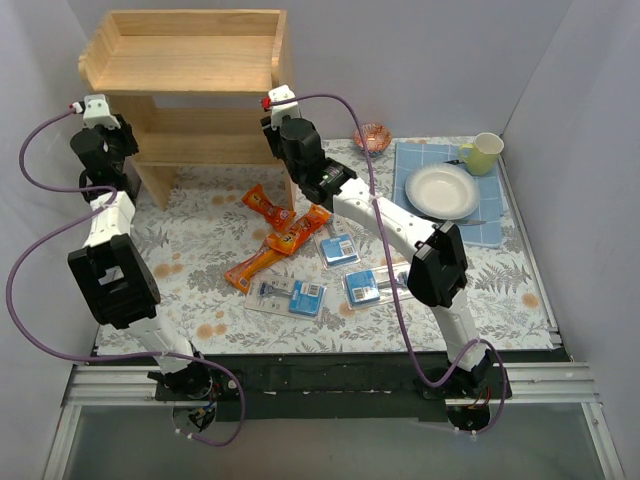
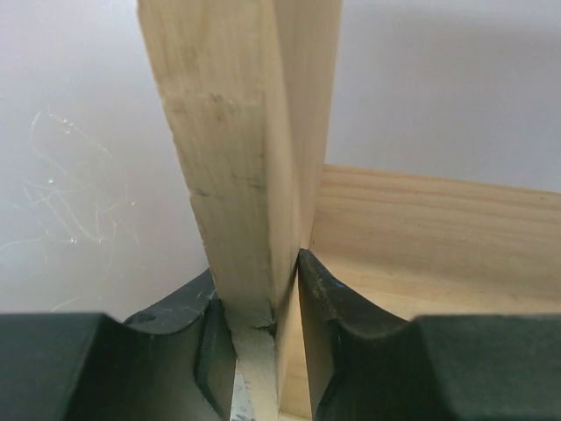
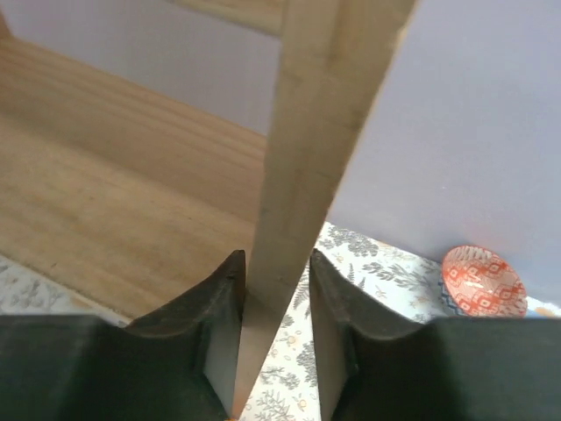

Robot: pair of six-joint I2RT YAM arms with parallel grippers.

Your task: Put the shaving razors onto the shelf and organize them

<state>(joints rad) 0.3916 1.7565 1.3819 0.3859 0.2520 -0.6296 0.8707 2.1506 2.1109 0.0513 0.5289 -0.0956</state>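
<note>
While top view hides grips, wrist views show left pincer (image 2: 289, 351), right pincer (image 3: 273, 342) clamping shelf (image 1: 185, 60) panels.

No legible text on any pack.

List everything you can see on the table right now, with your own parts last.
shelf: one, light wood, far left.
shaving razors: three, blue-carded packs, centre of the table.
snack packets: three, orange, left of the razors.
plate: one, white, on a blue mat, far right.
mug: one, pale green, behind the plate.
small bowl: one, red patterned, far centre.
left gripper: fingers clamped on the shelf's left side panel.
right gripper: fingers straddling the shelf's right side panel.
</note>
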